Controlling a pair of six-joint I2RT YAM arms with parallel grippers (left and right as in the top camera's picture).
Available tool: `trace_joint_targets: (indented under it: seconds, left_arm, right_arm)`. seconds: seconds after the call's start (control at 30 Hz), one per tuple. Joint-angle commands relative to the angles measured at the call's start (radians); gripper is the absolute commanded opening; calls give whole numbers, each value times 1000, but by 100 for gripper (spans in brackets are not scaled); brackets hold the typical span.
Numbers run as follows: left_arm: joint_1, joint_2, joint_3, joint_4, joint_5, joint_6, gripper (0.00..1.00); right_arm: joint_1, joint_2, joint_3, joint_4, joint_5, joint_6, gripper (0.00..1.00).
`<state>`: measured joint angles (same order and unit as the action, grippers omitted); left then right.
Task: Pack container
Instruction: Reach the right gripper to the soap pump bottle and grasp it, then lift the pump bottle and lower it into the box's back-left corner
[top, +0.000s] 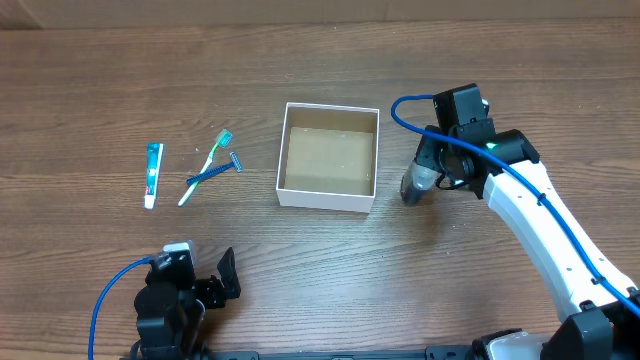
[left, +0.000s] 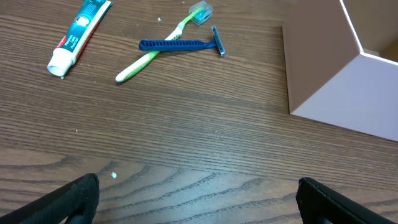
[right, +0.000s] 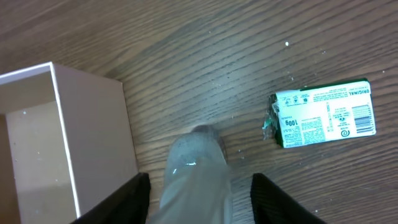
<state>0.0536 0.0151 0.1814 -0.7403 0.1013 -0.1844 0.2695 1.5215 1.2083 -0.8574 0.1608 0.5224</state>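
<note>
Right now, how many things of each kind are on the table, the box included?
Toothpaste tube: 1
Toothbrush: 1
Razor: 1
Clear bottle: 1
Small carton: 1
Box: 1
Total: 6

White container with brown floor; blue razor, green toothbrush.

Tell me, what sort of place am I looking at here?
Probably a robot test bench in a lab or workshop, not a home. A white arm and a black arm, both with blue cables, stand at a wooden table, where a toothbrush, toothpaste and razor lie beside an empty box.
</note>
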Motion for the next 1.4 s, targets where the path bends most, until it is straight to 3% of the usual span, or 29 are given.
trace_joint_targets:
  seconds: [0.0,0.1,0.4,0.5,0.8,1.03,1.37]
  left_arm:
    - [-2,-10,-15,0,0,-14,100]
    - [-2,-10,-15,0,0,-14,100]
    - [-2,-10,-15,0,0,-13,100]
    - [-2,-10,-15,0,0,-14,100]
    - [-2,-10,-15,0,0,-14,100]
    - [-2,-10,-15,0,0,-14,100]
    - [-2,-10,-15,0,0,-14,100]
  right_arm:
    - [5,-2,20,-8,22,-26,47]
    - [5,-2,-5,10,22,-53,44]
    - [5,1,-12,45,23,-137,20]
    - [5,1,7,48,22,-178,18]
    - [5,-65,215,-113,-23,-183,18]
    - [40,-114,493,-286,-103,-183,18]
    - [306,-27,552,-112,-103,-125,19]
